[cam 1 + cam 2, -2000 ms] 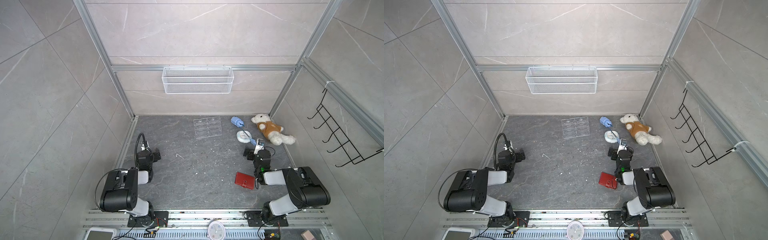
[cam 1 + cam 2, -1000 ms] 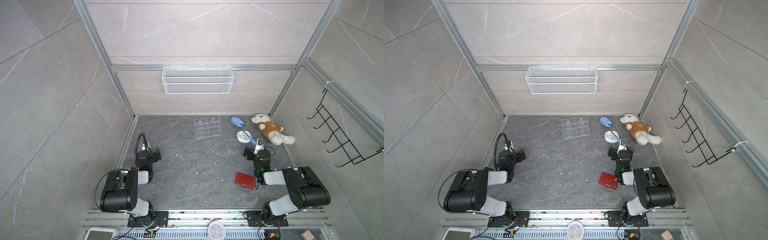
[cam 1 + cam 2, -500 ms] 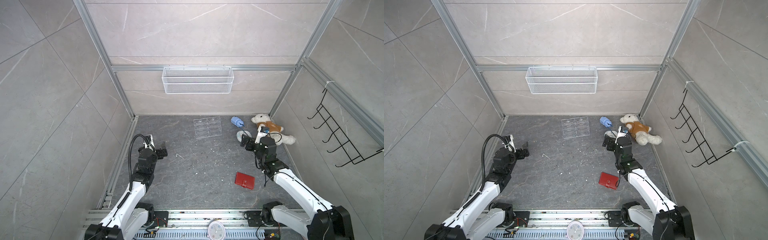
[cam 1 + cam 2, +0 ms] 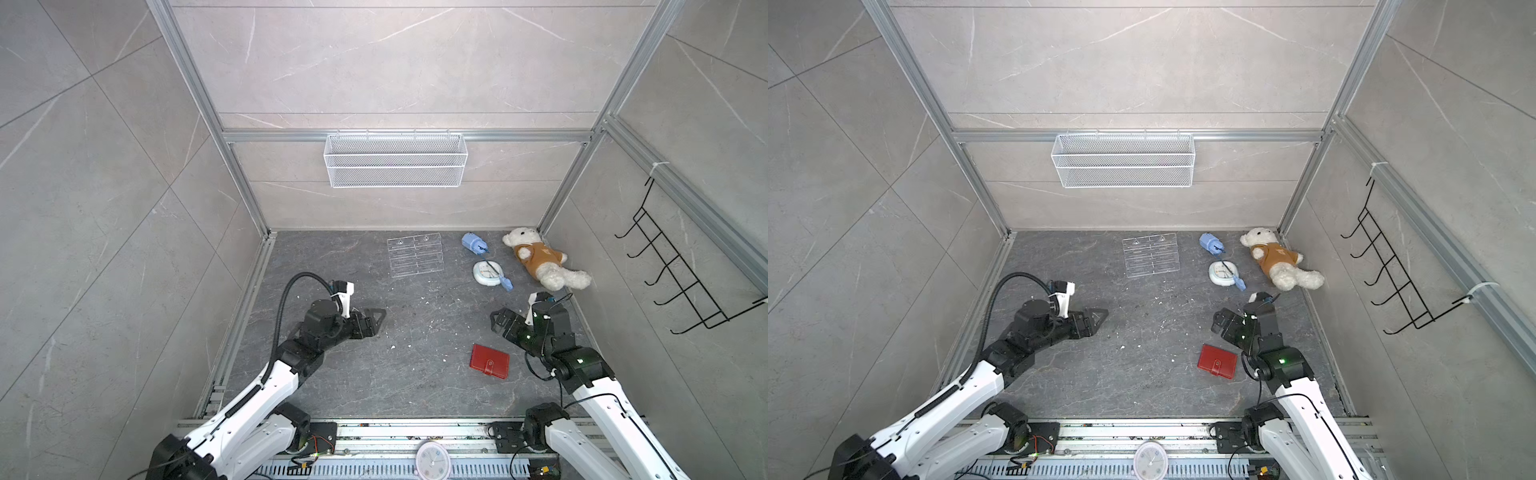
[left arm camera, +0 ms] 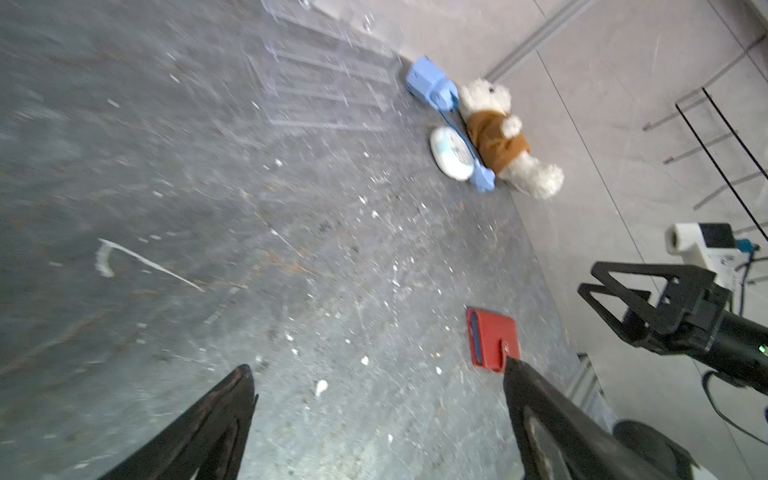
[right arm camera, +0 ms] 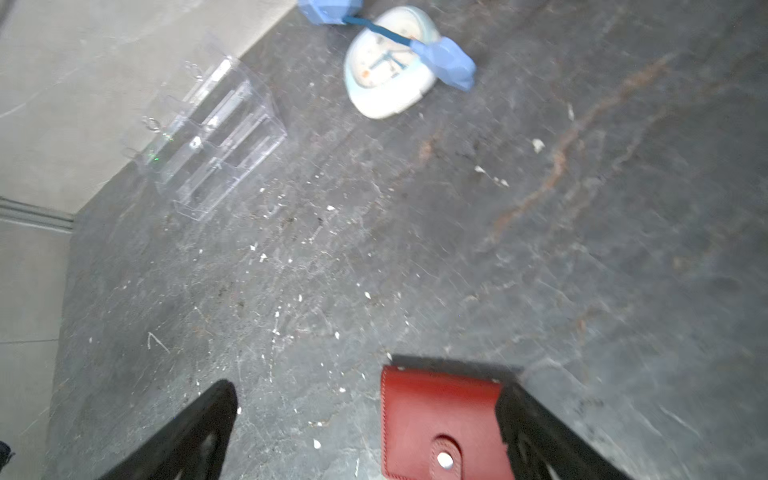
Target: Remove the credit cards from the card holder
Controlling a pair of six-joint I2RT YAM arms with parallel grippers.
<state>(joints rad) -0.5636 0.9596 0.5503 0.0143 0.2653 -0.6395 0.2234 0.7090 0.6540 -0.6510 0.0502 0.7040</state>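
Note:
The card holder (image 4: pixel 489 360) (image 4: pixel 1217 361) is a red booklet lying shut on the dark floor at the right front, its snap tab fastened. The credit cards are hidden. My right gripper (image 4: pixel 497 323) (image 4: pixel 1219 322) hovers open just behind the holder. In the right wrist view the holder (image 6: pixel 440 424) lies between the spread fingers of this gripper (image 6: pixel 365 390), close to one of them. My left gripper (image 4: pixel 376 319) (image 4: pixel 1098 318) (image 5: pixel 376 368) is open and empty over the left middle of the floor. From there the holder (image 5: pixel 494 338) is seen far off.
A clear acrylic tiered stand (image 4: pixel 414 255) lies at the back middle. Beside it are a blue gadget (image 4: pixel 473 243), a round white clock (image 4: pixel 486 272) and a teddy bear (image 4: pixel 536 262). A wire basket (image 4: pixel 395 164) hangs on the back wall and a black hook rack (image 4: pixel 685 282) on the right wall.
Both arms have unfolded from their tucked pose. The right gripper came forward from near the clock to just behind the card holder. The left gripper moved right, toward the middle. The holder stayed put.

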